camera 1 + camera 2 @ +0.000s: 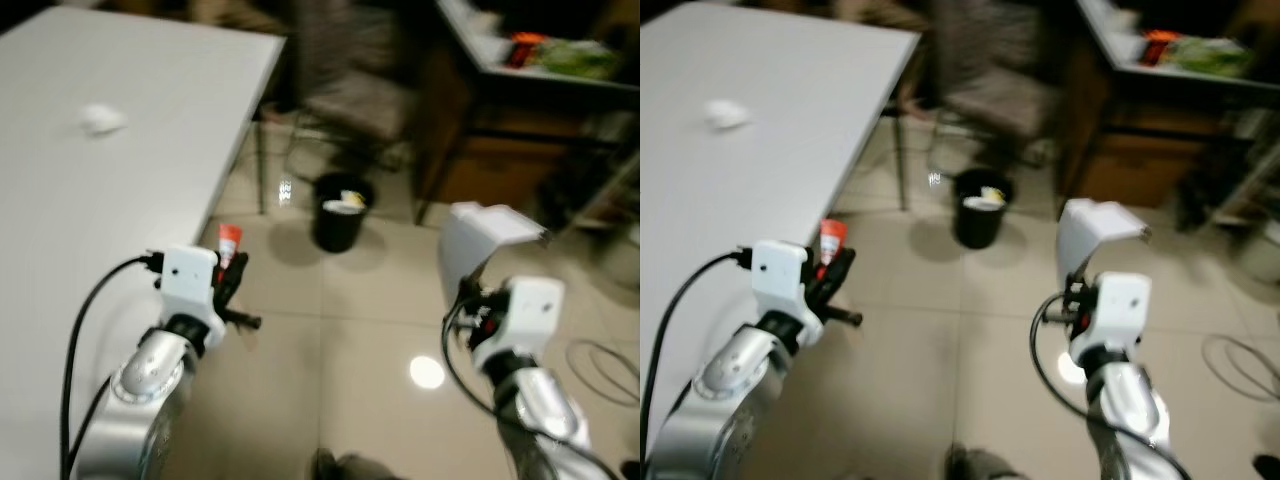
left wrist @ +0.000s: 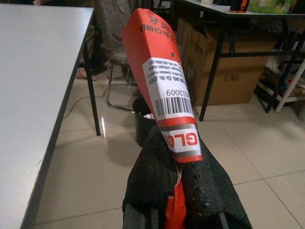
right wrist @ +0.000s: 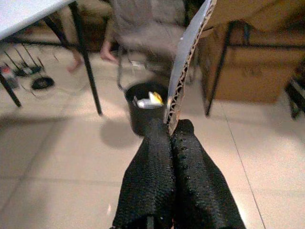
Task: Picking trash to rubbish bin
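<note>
- Left wrist view: the left gripper (image 2: pixel 178 191) clamps a red tube (image 2: pixel 164 90), held beside the white table (image 1: pixel 100 200).
- The right gripper (image 3: pixel 170 138) pinches a cardboard piece (image 3: pixel 183 71) edge-on.
- A black rubbish bin (image 1: pixel 341 212) stands on the tiled floor (image 1: pixel 340 330) ahead, trash inside.

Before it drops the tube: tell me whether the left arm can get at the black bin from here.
Probably not yet. The left gripper holds the orange tube beside the white table; the black bin stands well ahead across open floor.

A red tube (image 2: pixel 164 90) and bent cardboard sheet (image 1: pixel 480 235) stand upright; the black bin (image 1: pixel 341 211) holds scraps.
</note>
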